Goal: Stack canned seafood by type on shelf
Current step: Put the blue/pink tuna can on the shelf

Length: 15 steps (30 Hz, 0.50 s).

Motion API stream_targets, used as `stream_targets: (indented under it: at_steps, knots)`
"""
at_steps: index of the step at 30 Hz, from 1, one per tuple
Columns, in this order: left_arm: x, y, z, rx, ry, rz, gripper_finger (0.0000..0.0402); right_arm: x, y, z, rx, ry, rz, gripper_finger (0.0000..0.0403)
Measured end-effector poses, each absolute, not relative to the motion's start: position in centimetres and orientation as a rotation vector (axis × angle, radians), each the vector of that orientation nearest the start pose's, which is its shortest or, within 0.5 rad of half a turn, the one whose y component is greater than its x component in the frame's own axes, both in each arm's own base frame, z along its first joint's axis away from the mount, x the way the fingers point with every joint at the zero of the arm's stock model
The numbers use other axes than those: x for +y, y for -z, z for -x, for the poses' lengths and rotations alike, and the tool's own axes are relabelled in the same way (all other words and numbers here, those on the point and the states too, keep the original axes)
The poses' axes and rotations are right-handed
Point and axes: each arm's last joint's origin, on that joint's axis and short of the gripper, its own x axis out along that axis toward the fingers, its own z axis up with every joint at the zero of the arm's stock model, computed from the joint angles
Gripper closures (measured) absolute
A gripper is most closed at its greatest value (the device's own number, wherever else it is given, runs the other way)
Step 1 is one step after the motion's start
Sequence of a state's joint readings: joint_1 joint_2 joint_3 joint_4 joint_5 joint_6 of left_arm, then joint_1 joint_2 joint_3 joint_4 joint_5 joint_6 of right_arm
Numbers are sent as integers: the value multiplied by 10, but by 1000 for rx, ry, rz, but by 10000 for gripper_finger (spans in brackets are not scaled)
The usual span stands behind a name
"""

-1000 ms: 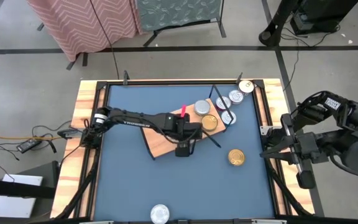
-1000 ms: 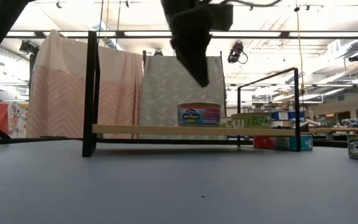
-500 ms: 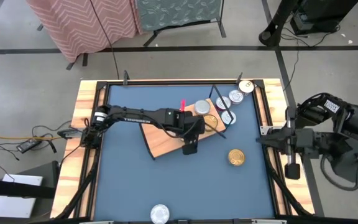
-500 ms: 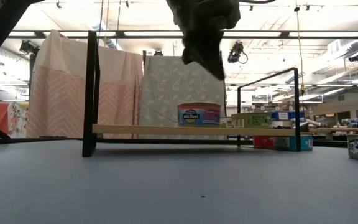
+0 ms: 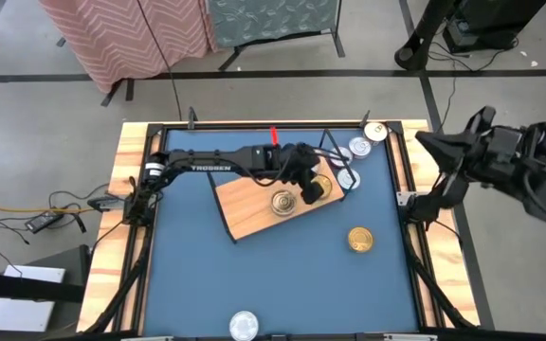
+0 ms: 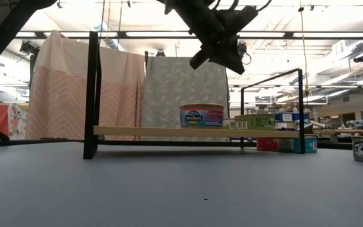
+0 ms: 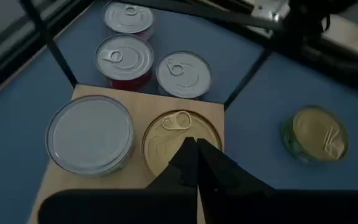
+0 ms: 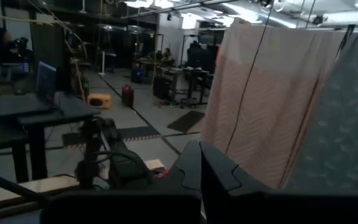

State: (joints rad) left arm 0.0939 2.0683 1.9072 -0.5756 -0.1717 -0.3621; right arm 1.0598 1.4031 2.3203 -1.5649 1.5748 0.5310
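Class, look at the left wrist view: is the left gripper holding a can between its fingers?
No. The left gripper is shut with nothing between its fingers, poised above the gold-lidded can on the shelf.

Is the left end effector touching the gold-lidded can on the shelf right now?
Apart. In the low view the left end effector, shut and empty, hangs well above the shelf. The left wrist view looks down past it onto the gold-lidded can.

- Gold-lidded tins (image 5: 360,240): three in the high view, two on the shelf (image 5: 245,204), one on the table.
- Silver-lidded tins (image 5: 243,325): four or five, partly hidden.
- One shelf.
- Two arms.
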Motion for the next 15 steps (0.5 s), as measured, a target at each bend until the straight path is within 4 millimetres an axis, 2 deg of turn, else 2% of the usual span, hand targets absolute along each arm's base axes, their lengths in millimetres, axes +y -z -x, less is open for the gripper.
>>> stream_targets:
  at_steps: [7,15]
  knots:
    - [48,-292,-467,660,-380,423,400,96,-554,-87,66,453,97,399]
    - [9,-277,-454,890,-369,406,401,100,-555,-80,21,440,76,399]
